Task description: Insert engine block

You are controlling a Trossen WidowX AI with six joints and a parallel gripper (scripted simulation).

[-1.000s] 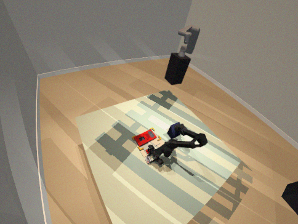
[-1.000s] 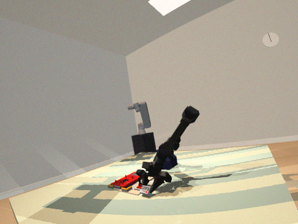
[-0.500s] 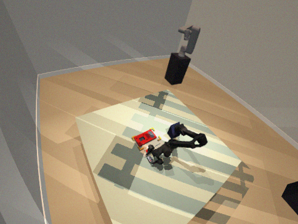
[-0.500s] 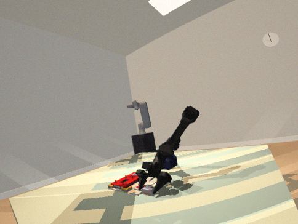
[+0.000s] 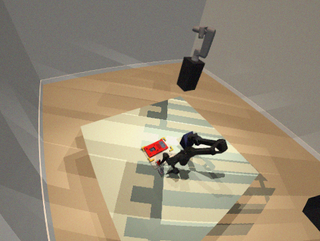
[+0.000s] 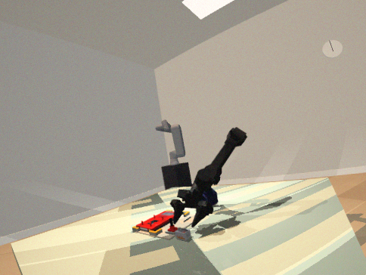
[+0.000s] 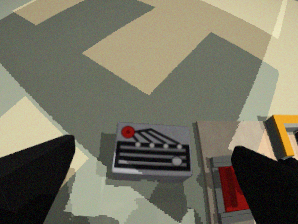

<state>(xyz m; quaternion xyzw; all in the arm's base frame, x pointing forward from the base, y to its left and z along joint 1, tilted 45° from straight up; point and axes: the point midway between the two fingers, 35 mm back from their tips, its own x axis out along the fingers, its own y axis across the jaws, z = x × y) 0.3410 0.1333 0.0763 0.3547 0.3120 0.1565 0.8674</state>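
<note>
The grey engine block [image 5: 160,170] [image 6: 183,234] [image 7: 152,150] rests on the mat outside the car fixture, label side up with a red dot; its slot is not visible. My gripper [image 5: 163,167] [image 6: 185,224] [image 7: 156,149] is open and empty above it, one finger well out on each side in the wrist view. The red car body [image 5: 151,154] [image 6: 160,217] lies flat among yellow corner brackets, beside the gripper. Dark and grey areas show in its top; I cannot make out the rib.
A pale base plate [image 7: 218,131] lies right of the block in the wrist view. A small red part in a grey surround [image 7: 217,192] is close to the right finger. A yellow bracket [image 7: 283,137] stands beyond. Another grey arm [image 5: 207,43] [image 6: 178,140] stands far off.
</note>
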